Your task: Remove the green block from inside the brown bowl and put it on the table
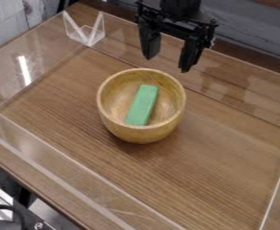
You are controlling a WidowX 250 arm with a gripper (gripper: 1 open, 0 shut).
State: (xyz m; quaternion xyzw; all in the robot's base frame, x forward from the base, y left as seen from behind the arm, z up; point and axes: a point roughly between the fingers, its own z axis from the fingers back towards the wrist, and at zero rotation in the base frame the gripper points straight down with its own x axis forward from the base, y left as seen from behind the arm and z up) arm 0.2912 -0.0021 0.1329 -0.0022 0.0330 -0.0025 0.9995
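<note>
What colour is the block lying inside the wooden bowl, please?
Bright green block, clearest in the camera view.

This looks like a robotics lab or test bench rather than a home or kitchen. The table [214, 171] is a dark wood-grain top fenced in by low clear acrylic walls [35, 148], the kind of enclosure that keeps props from sliding off a work cell. A black robot arm hangs over it, its gripper [167, 56] pointing down above the surface. The props are few and staged: one brown bowl [110, 112] with a green block [143, 105] lying in it. A small clear folded stand [85, 30] sits at the far corner. Dark cables and part of a frame show below the near edge, bottom left.
</note>
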